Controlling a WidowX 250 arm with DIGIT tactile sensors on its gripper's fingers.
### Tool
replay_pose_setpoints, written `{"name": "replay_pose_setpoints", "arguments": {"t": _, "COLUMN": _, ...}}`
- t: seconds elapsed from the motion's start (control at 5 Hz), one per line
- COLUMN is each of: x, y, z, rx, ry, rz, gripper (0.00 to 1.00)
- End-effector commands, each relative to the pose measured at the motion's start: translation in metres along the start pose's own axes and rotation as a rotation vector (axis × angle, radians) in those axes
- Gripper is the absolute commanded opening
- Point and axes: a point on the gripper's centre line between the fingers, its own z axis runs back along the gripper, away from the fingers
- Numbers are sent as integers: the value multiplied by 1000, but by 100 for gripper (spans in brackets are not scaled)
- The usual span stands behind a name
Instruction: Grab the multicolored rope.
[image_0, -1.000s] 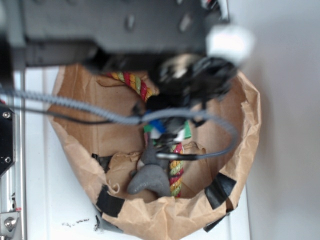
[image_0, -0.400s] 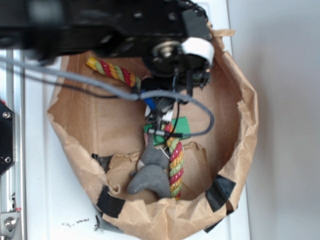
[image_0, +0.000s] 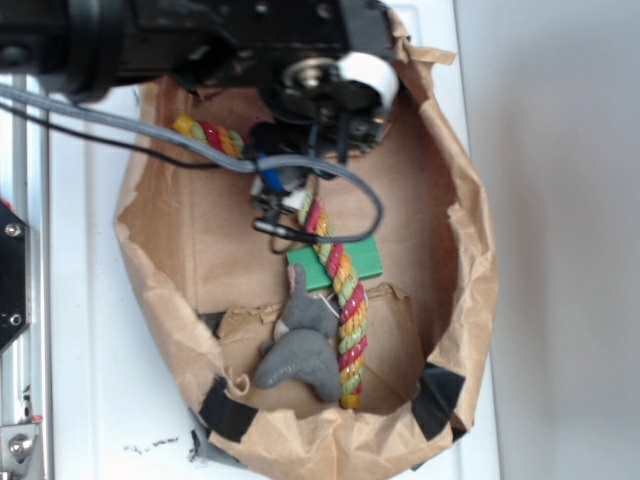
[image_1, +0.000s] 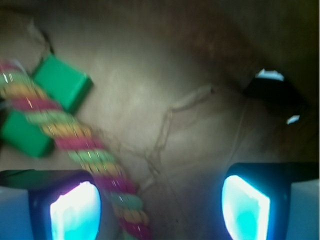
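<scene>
Where brown paper crumples, twisted multicolored rope (image_0: 345, 295), flat green block (image_0: 366, 259)

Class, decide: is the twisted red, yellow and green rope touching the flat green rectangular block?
Touching. The exterior view shows the multicolored rope lying straight across the green block, and the wrist view shows it covering the block's middle.

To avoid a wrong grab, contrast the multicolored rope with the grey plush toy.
The multicolored rope is twisted red, yellow and green; the grey plush toy is plain grey. The rope is long and thin; the toy is short and lumpy. Both lie side by side in the brown paper bag.
</scene>
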Motion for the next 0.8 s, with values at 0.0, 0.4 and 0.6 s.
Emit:
{"name": "replay_pose_setpoints", "arguments": {"t": 0.0, "x": 3, "y": 4, "z": -17, "rx": 53, "ry": -71, "rz": 24, "gripper": 100}}
{"name": "replay_pose_setpoints", "arguments": {"t": 0.4, "x": 8, "y": -18, "z": -40, "rx": 52, "ry": -60, "rz": 57, "gripper": 100}}
{"name": "replay_pose_setpoints", "arguments": {"t": 0.6, "x": 8, "y": -18, "z": -45, "rx": 67, "ry": -68, "rz": 92, "gripper": 0}}
